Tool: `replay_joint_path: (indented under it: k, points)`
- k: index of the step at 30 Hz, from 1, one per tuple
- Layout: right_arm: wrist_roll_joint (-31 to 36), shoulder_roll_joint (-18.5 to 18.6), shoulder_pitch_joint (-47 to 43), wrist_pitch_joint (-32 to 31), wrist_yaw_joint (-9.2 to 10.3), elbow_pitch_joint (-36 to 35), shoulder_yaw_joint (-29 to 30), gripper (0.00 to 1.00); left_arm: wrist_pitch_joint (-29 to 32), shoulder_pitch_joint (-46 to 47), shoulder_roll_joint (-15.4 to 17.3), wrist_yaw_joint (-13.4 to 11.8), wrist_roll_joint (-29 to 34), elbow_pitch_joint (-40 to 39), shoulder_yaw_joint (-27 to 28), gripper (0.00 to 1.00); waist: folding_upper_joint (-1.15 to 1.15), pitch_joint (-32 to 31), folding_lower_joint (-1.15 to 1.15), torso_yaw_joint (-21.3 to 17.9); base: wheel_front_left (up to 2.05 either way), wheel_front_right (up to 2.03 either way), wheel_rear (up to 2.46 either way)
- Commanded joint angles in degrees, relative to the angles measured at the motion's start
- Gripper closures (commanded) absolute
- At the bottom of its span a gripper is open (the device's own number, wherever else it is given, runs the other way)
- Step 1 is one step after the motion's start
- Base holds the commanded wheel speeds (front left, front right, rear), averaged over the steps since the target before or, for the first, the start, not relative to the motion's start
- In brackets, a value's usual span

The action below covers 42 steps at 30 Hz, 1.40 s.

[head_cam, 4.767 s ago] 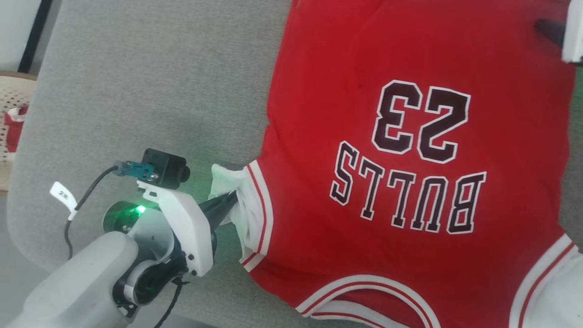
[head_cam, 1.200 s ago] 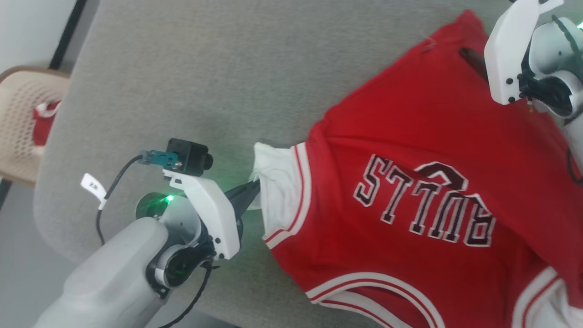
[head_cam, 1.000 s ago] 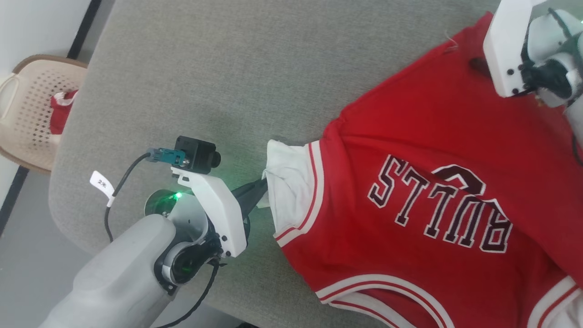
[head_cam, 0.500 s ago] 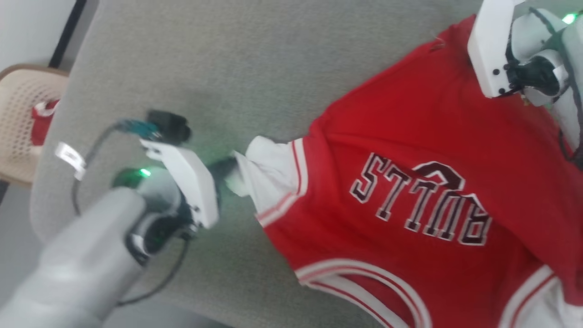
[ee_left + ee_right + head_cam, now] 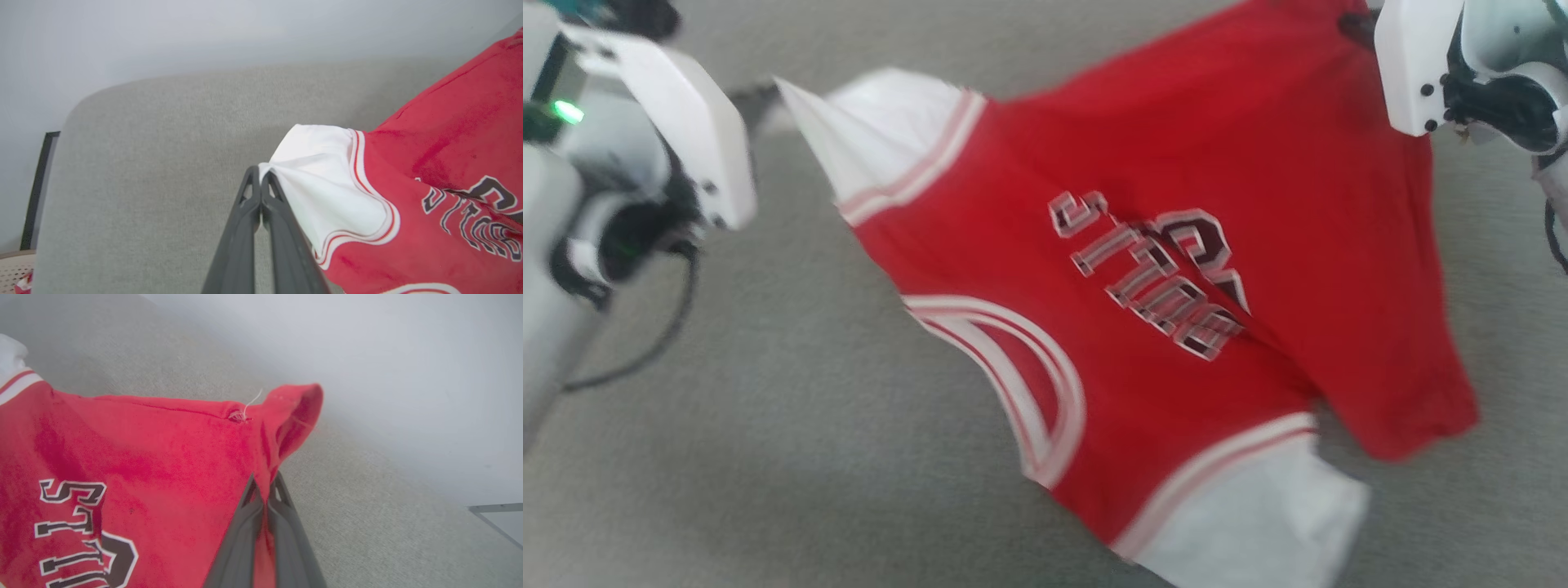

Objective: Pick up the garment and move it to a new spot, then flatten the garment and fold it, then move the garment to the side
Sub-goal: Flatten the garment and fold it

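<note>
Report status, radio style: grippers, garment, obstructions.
Left gripper shut on garment sleeve. Right gripper shut on red edge. Garment stretched between them. No obstruction seen.

White shells (image 5: 1409,49), dark screws (image 5: 1426,90), a green light (image 5: 565,111) and a black cable (image 5: 629,371) are seen; left tool (image 5: 260,176) and right tool (image 5: 265,484) are dark-fingered.

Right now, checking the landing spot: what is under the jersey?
Grey upholstered surface shows all around the garment. The patch directly beneath the cloth is covered, so anything there cannot be seen.

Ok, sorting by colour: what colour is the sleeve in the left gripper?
White sleeve, red-striped trim; left wrist view.
</note>
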<state>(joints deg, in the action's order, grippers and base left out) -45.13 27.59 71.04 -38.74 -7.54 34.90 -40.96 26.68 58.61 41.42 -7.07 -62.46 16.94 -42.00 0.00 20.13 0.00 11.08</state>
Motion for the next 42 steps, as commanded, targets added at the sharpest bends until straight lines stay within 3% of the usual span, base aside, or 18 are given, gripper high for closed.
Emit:
replay_joint_path:
  k: [1,11,16,21,30,39,42]
  points:
    - [-0.91,0.79,0.64,1.30,0.09,-1.30,-0.17,1.00,0.62,2.42,1.08,-0.51,1.63,0.80,0.44,1.00,0.00,-3.56,0.00,-4.15,0.00,0.00,0.00]
    - [-3.53,4.31,0.90,4.58,0.09,-7.62,0.70,1.00,3.95,12.62,2.63,1.03,4.89,4.97,0.44,1.00,0.00,-8.57,0.00,-10.65,0.00,0.00,0.00]
    - [-2.97,3.59,1.30,6.25,0.09,-7.81,2.81,1.00,5.14,16.06,2.20,1.34,5.30,7.00,0.62,1.00,0.00,-9.84,0.00,-12.93,0.00,0.00,0.00]
    - [-0.89,2.11,2.73,8.95,0.09,-6.47,4.24,1.00,2.20,19.71,1.33,2.47,7.55,8.98,0.83,1.00,0.00,-8.99,0.00,-14.27,0.00,0.00,0.00]
    - [7.20,-4.60,11.33,22.63,0.09,5.32,7.40,1.00,-13.88,31.48,-2.47,5.28,16.81,18.24,0.89,1.00,0.00,-0.85,0.00,-15.77,0.00,0.00,0.00]
    - [21.02,-10.20,22.08,45.57,0.09,18.93,11.10,1.00,-36.57,44.52,-6.06,6.28,26.68,26.17,0.67,1.00,0.00,6.11,0.00,-14.63,0.00,0.00,0.00]
    - [24.38,-12.15,22.44,49.10,0.09,22.83,10.22,1.00,-39.88,45.30,-7.23,8.40,27.75,27.76,-0.20,1.00,0.00,6.57,0.00,-13.62,0.00,0.00,0.00]
